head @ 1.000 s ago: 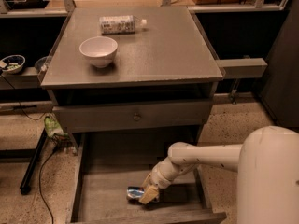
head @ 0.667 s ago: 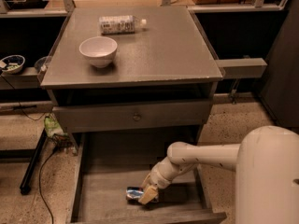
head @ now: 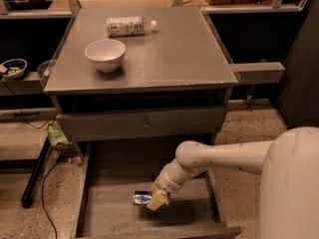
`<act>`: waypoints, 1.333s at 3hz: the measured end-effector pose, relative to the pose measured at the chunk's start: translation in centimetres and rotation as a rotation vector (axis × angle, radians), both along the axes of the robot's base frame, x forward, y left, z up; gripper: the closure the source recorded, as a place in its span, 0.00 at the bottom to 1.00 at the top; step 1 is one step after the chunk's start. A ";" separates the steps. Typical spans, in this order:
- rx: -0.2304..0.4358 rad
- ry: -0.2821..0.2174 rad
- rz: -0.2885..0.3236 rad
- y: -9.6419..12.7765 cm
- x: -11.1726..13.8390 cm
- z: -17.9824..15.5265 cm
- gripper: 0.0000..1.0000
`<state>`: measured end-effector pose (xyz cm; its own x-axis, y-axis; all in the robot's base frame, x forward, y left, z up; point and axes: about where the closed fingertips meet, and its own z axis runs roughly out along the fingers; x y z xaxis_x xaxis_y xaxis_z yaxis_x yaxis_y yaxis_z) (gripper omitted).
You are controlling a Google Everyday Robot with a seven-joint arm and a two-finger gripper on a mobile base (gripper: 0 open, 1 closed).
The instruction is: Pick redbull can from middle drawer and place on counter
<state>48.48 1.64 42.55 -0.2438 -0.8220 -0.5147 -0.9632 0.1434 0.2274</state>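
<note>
The redbull can (head: 141, 198) is held on its side just above the bare bottom of the open middle drawer (head: 107, 218), near the drawer's centre. My white arm reaches in from the right, and my gripper (head: 157, 199) holds the can's right end. The can's right part is hidden behind the pale fingers (head: 158, 200). The grey counter (head: 164, 59) spreads above the drawer.
On the counter stand a white bowl (head: 105, 54) and a clear plastic bottle (head: 127, 26) lying on its side. A closed drawer front with a round knob (head: 145, 125) hangs above the open drawer. Cables and a dark stand foot (head: 35, 176) lie on the floor at left.
The arm and gripper have risen a little, lifting the can off the drawer bottom.
</note>
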 end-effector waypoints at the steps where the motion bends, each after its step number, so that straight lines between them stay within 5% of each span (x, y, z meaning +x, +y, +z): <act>1: -0.048 -0.061 -0.001 -0.1 1.0 5.5 1.00; 2: -0.046 -0.138 0.026 0.0 1.9 14.7 1.00; 3: -0.041 -0.171 0.045 -0.3 2.4 19.9 1.00; 4: -0.045 -0.180 0.042 -0.3 2.5 20.6 1.00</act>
<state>51.00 1.31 63.17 -0.1158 -0.8527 -0.5095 -0.9931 0.1081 0.0449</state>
